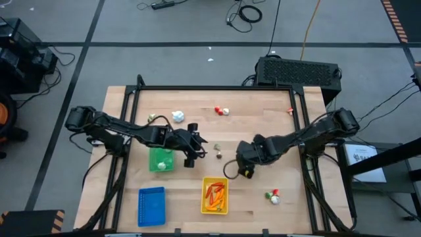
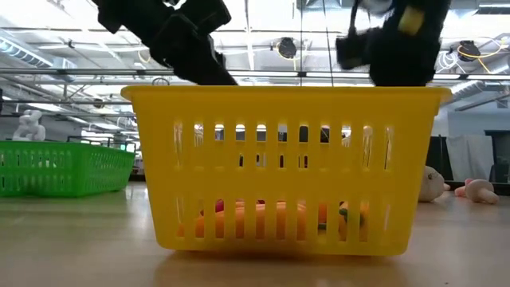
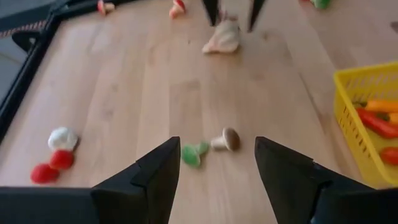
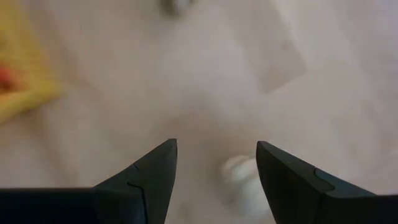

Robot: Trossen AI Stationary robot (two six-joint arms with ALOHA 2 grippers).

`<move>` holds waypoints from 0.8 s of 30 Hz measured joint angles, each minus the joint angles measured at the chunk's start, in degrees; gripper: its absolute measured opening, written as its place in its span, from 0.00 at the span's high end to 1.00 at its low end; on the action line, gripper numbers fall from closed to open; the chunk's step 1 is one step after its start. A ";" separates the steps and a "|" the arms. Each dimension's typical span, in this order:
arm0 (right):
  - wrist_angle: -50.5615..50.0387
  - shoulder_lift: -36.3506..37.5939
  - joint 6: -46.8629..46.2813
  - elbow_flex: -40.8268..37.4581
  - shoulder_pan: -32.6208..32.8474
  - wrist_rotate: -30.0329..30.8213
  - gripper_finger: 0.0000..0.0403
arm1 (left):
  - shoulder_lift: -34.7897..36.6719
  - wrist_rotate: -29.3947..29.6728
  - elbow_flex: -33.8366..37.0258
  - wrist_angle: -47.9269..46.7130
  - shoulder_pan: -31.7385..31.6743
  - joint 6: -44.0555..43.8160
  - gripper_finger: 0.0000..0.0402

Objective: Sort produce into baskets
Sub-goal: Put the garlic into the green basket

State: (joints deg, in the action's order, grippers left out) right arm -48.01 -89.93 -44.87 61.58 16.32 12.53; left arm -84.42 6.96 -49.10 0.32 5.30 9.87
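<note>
My left gripper (image 1: 199, 153) stands open over the table's middle, just right of the green basket (image 1: 161, 159). Ahead of its fingers (image 3: 155, 171) lie a small mushroom (image 3: 227, 139) and a green piece (image 3: 191, 154) on the wood. My right gripper (image 1: 232, 169) hangs open, pointing steeply down, above a whitish bulb (image 4: 241, 179) that lies on the table; the left wrist view shows the same bulb (image 3: 222, 38) below its fingers (image 3: 210, 9). The yellow basket (image 1: 214, 195) holds orange and red pieces. The blue basket (image 1: 151, 205) stands near the front edge.
More produce lies scattered: a white piece (image 1: 177, 116) and red-and-white pieces (image 1: 222, 110) at the far side, a red piece (image 1: 290, 110) far right, a green-red-white cluster (image 1: 273, 195) near right. A black frame (image 1: 217, 87) borders the table's far and side edges.
</note>
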 joint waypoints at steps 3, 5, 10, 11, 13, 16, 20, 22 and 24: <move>-2.87 1.11 -4.43 1.43 3.17 -5.84 0.48 | -0.02 -1.08 0.00 1.99 -0.92 1.34 0.47; -3.80 1.50 -8.45 1.74 5.52 -10.76 0.48 | -0.02 -1.18 0.00 2.52 -1.33 2.40 0.47; -8.92 1.55 -23.52 1.72 12.94 -21.08 0.48 | -0.02 -1.68 0.00 3.00 -2.38 3.06 0.47; -9.60 1.55 -26.87 1.68 14.55 -21.62 0.48 | -0.02 -2.33 0.00 3.04 -2.49 3.09 0.47; -9.42 1.58 -34.09 1.44 17.74 -21.99 0.48 | -0.02 -3.66 0.00 3.20 -2.63 3.20 0.47; -10.87 1.55 -43.05 1.35 22.08 -22.04 0.48 | -0.02 -4.21 0.00 3.26 -2.75 4.92 0.47; -11.37 1.55 -47.90 0.41 23.78 -23.71 0.48 | -0.02 -4.22 0.00 3.65 -2.75 5.93 0.47; -9.61 1.55 -49.24 -1.05 24.10 -23.90 0.48 | -0.02 -4.22 0.00 3.70 -2.75 5.93 0.47; -4.07 1.55 -50.10 -3.46 24.57 -24.85 0.48 | -0.02 -4.22 0.00 3.69 -2.77 5.93 0.47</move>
State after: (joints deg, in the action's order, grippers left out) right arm -52.08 -88.38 -94.97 58.12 40.89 -12.33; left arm -84.44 2.74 -49.10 4.00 2.52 15.79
